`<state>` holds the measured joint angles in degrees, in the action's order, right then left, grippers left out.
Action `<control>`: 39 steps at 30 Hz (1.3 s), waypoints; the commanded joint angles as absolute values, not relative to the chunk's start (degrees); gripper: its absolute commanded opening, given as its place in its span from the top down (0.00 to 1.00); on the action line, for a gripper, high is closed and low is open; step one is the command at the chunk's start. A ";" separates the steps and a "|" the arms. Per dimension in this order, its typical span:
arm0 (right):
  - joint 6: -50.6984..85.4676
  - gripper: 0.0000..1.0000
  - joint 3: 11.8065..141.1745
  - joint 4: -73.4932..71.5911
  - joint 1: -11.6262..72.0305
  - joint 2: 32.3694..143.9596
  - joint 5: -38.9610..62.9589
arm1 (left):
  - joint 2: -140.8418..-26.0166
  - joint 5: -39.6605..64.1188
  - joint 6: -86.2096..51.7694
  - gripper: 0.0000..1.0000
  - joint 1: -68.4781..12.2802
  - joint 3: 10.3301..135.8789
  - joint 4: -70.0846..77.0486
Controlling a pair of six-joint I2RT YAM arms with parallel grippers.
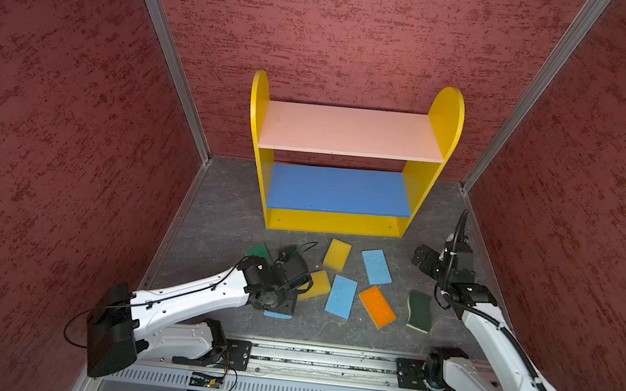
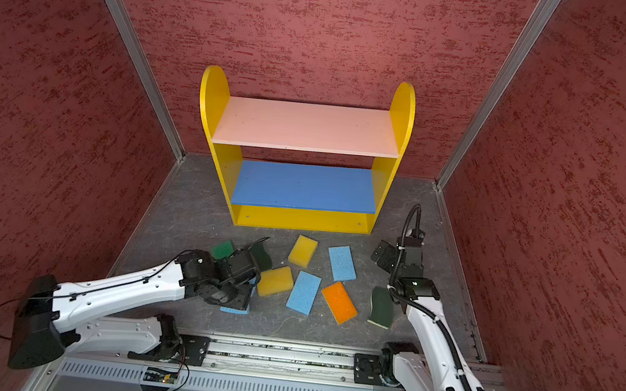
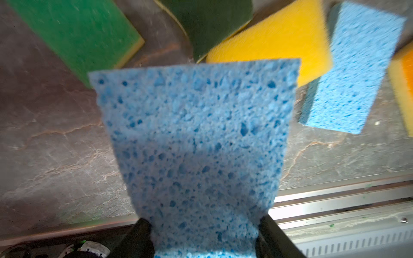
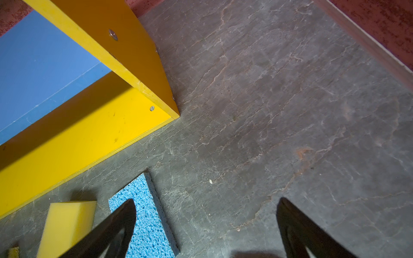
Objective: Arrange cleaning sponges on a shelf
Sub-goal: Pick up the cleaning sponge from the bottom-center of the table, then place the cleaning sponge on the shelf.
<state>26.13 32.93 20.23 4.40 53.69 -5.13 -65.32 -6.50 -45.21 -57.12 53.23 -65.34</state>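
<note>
Left gripper [image 3: 204,223] clamps 1 light blue sponge [image 3: 196,134] near the front rail [image 1: 326,358]. 8 other sponges [image 1: 340,296] lie scattered before the shelf [image 1: 340,223]. Right gripper [image 4: 205,212] gapes, holding nothing.

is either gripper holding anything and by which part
The left gripper pinches a blue sponge by its side edges near one end; the right gripper is open, empty.

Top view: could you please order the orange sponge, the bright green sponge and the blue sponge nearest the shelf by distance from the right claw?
1. Blue sponge, just beside the right claw.
2. Orange sponge, mid-pile.
3. Bright green sponge, far left end.
</note>
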 commanded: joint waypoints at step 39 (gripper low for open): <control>23.37 0.01 39.18 22.06 4.60 52.62 -2.12 | -85.38 -14.93 -5.79 0.37 -39.04 123.04 -66.31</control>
<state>24.32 38.00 22.02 4.40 53.06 -1.74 -85.25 -12.80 -9.10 -39.44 120.36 -71.11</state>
